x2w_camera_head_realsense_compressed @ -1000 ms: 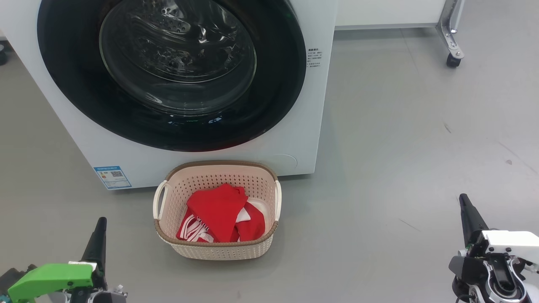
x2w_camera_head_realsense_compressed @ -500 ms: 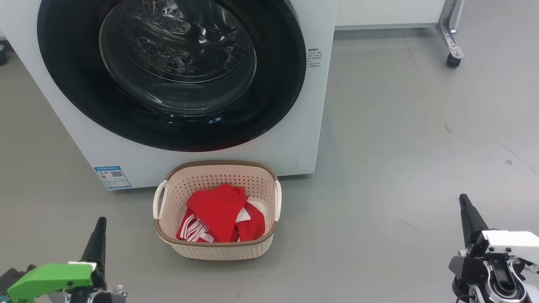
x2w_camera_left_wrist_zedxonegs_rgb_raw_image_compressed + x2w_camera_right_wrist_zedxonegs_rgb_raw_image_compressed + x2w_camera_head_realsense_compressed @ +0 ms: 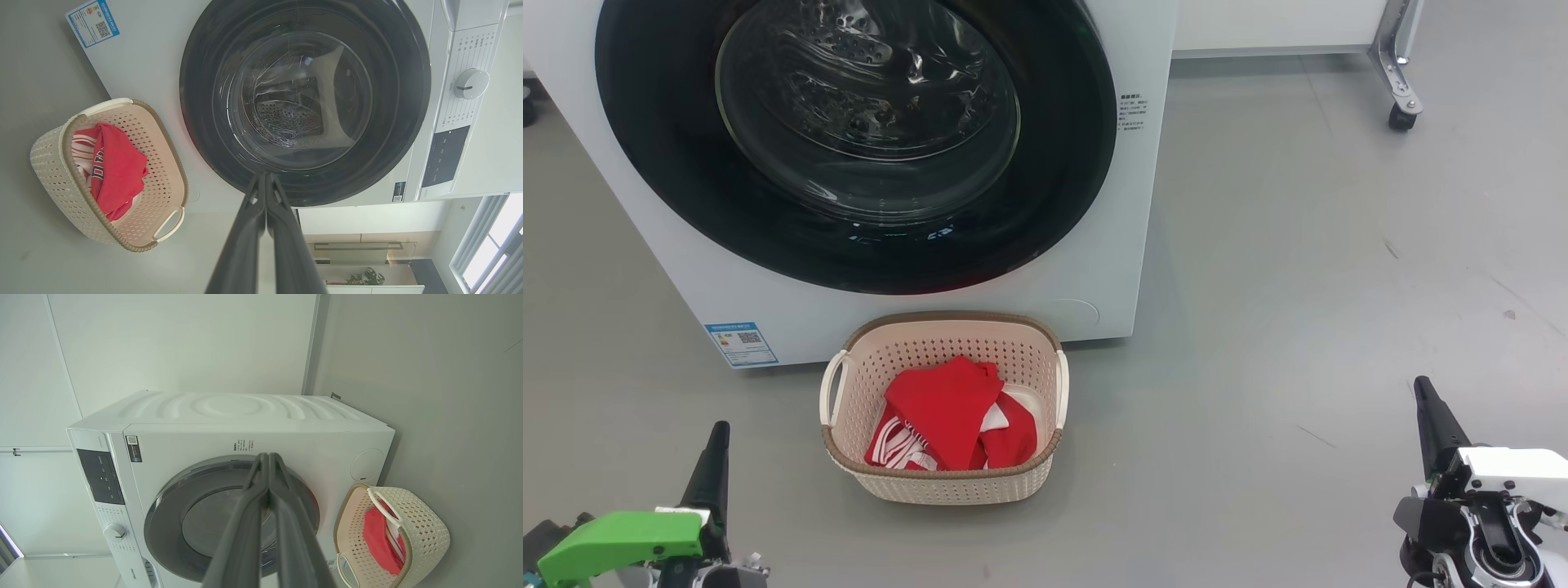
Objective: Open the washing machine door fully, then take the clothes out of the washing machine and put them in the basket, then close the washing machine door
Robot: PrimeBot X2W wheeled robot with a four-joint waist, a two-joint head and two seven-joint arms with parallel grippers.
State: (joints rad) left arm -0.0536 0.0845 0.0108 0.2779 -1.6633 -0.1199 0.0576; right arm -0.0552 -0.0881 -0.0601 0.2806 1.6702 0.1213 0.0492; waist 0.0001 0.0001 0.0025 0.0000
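The smooth grey floor [image 3: 1298,286] carries the white washing machine [image 3: 1094,245], the cream basket [image 3: 947,486] standing just in front of its lower edge, and, well apart at the far right, a metal leg [image 3: 1398,69] on a black castor.

washing machine [image 3: 1111,245]: white all over, and there's a blue label [image 3: 741,344] on it
washing machine door [image 3: 1054,188]: glossy black rim, clear glass centre
basket [image 3: 947,486]: cream, dotted with holes, brown woven-look rim
clothes [image 3: 947,408]: bright red, white stripes, white lettering
floor [image 3: 1298,286]: plain grey
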